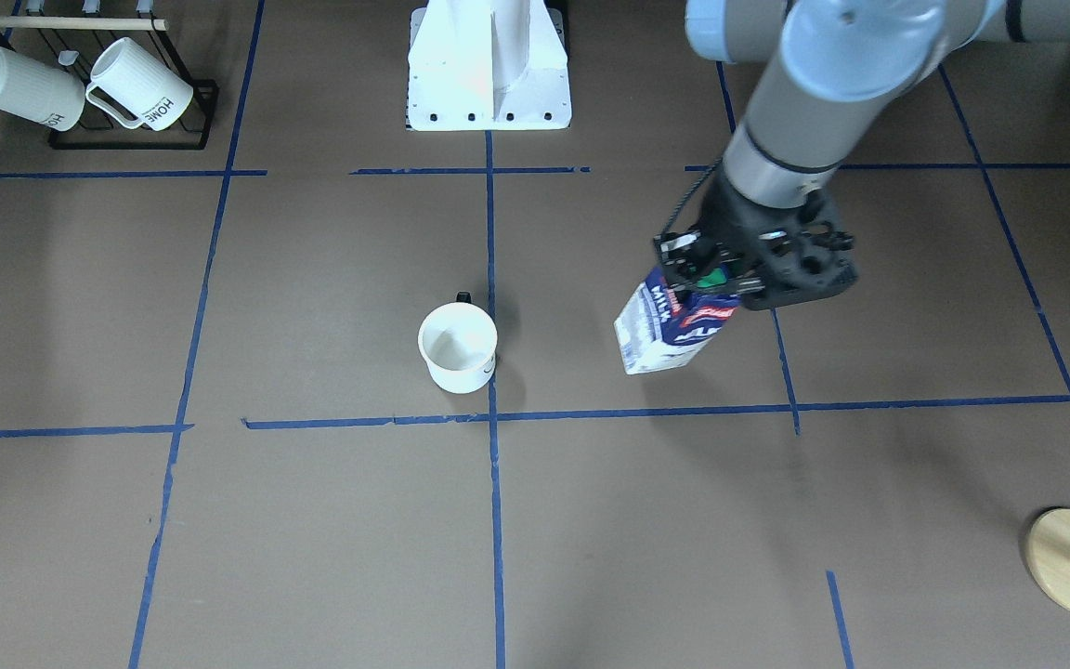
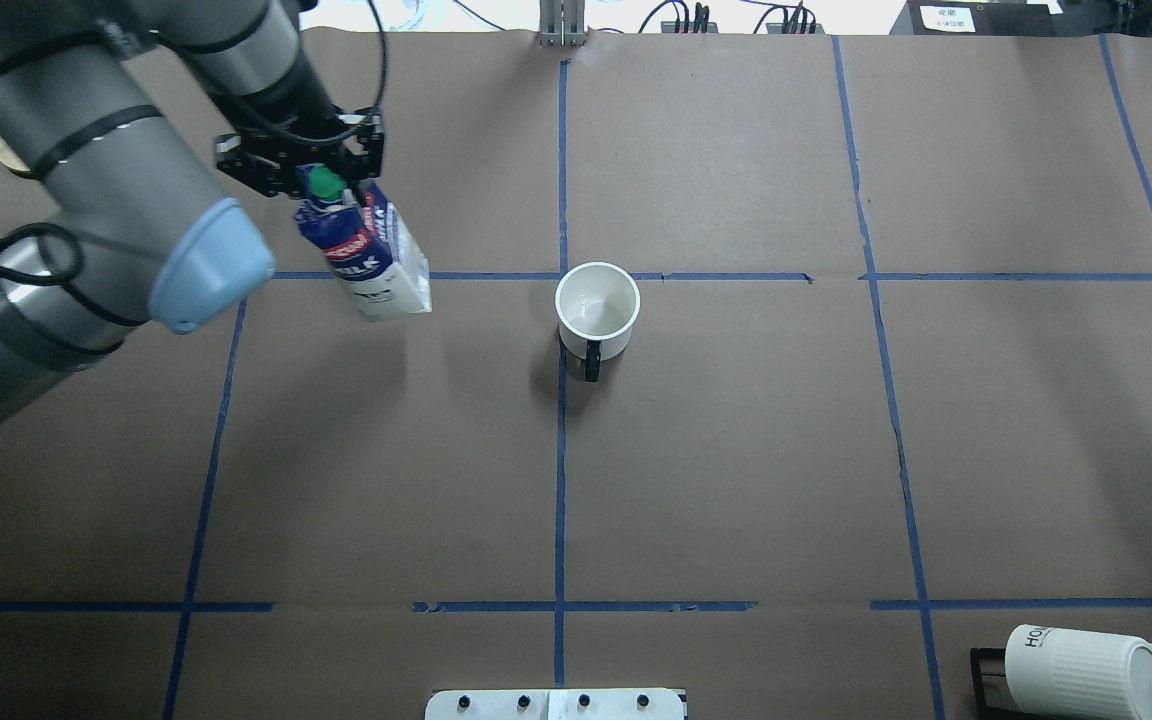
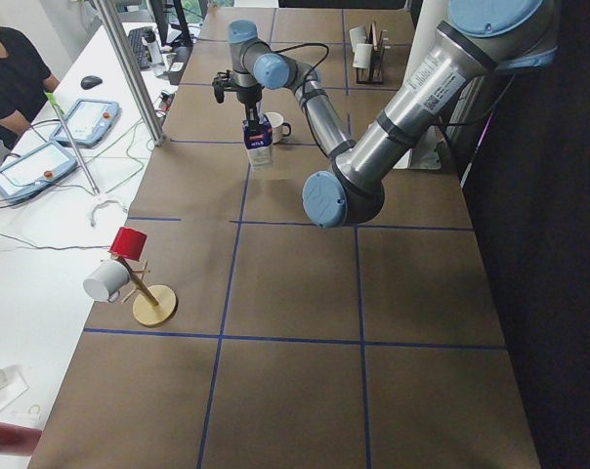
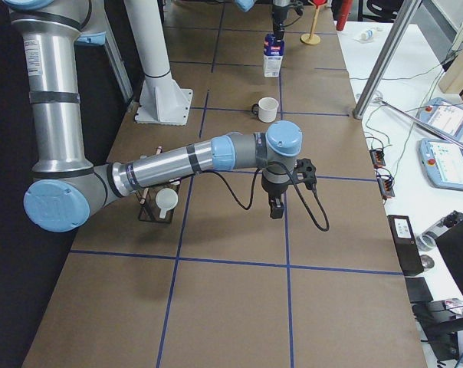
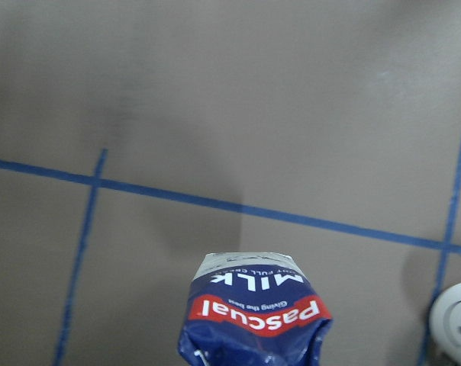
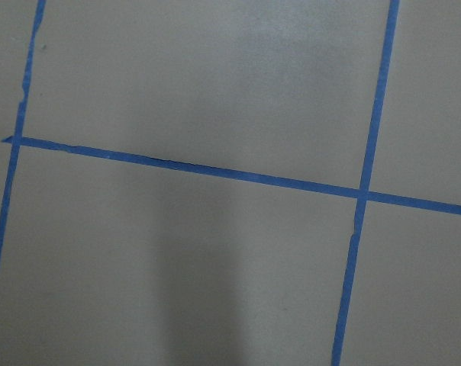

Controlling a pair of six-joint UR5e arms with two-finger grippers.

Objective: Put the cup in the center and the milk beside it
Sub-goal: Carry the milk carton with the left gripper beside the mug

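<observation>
L end effector [image 2: 321, 182] is shut on the top of the milk [image 2: 378, 262], fingers either side of the green cap. Carton hangs below it and looks approx upright in the ext. left view. Its base is clear of the worktop [image 2: 736, 480]. L wrist cam looks down the carton: red logo and "MILK" lettering at frame bottom, cup rim just in at the lower-right edge.

Milk is on the robot's left of the cup [image 2: 596, 310], clear gap between them, not touching. It hangs near the same cross tape line.

Cup stands upright, mouth up, on the long tape line, just on the robot's side of the centre [image 2: 561, 277]. Handle points toward the robot.

R end effector [image 4: 276, 213] shows only in the ext. right view, pointing down over the worktop, well apart from cup and milk. Can't tell if wide or narrow. R wrist cam shows only brown board and blue tape.

Further out: rack [image 1: 131, 139] with two white mugs at a corner on the robot's right, and a wood stand [image 1: 1069, 562] at the far-left edge.
</observation>
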